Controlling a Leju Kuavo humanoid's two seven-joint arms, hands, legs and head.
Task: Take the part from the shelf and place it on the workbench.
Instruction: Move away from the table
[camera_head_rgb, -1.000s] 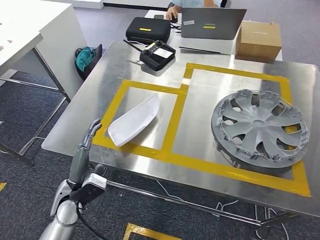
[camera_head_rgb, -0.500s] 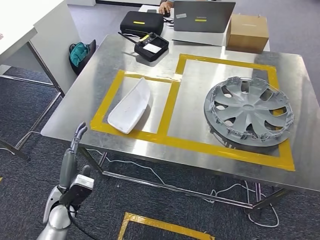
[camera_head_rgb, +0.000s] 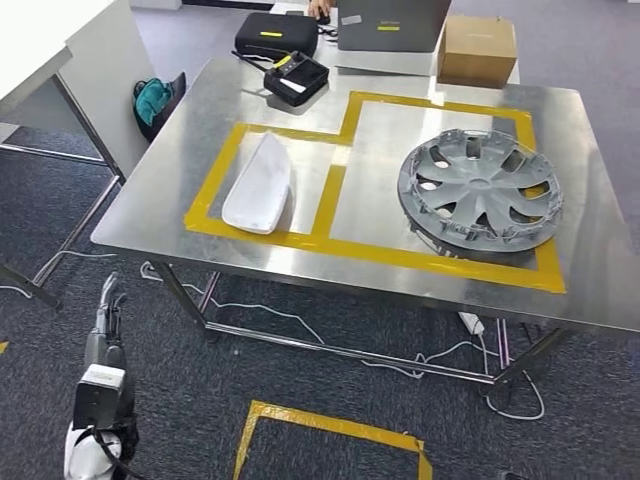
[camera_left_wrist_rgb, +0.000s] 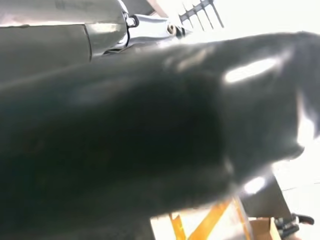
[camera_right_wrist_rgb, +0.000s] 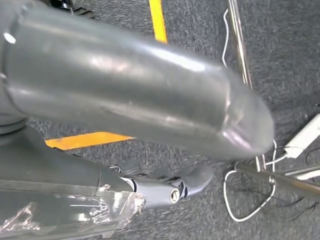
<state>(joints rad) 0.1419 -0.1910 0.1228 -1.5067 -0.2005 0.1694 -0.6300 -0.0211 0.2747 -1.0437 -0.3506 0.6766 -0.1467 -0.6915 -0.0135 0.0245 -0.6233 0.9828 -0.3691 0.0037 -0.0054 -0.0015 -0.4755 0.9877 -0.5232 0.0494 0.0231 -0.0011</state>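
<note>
White part (camera_head_rgb: 258, 185) on workbench (camera_head_rgb: 377, 270); left hand (camera_head_rgb: 106, 320) well below, empty, fingers straight.

The head camera sits high on the robot and looks forward and down at a shiny metal table (camera_head_rgb: 189, 170) with yellow tape lines (camera_head_rgb: 336, 190), from a little way back. The left wrist camera is very close behind its own hand, and something dark and blurry covers most of it. The right wrist camera looks down, close to the dark grey carpet floor (camera_right_wrist_rgb: 294, 60). It shares this carpet and a yellow floor tape strip (camera_right_wrist_rgb: 158, 20) with the head view.
</note>
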